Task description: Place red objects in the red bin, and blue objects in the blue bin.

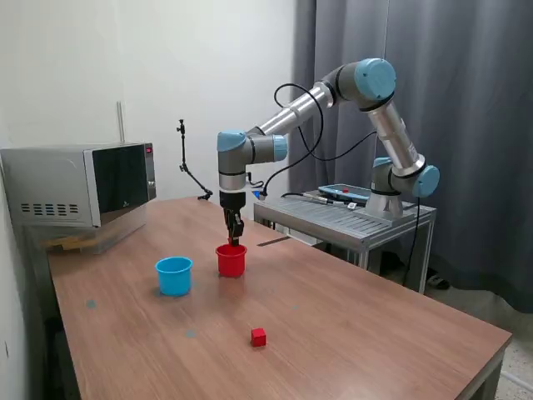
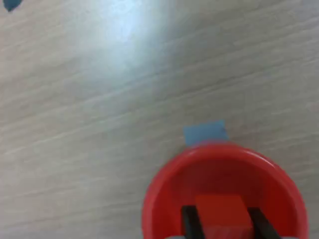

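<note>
Red cube [image 2: 222, 215] clamped between the gripper [image 2: 223, 224] fingers, hanging right over the red tub [image 2: 164, 199] mouth. Best move: open squarely above centre, then lift straight up, clear of the rim.

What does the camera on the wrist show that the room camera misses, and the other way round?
Only the wrist view shows a red cube clamped between the gripper fingers, plus a blue tape patch. Only the exterior view shows the blue bin, a loose red cube and the microwave. Both show the red bin on the wooden table.
</note>
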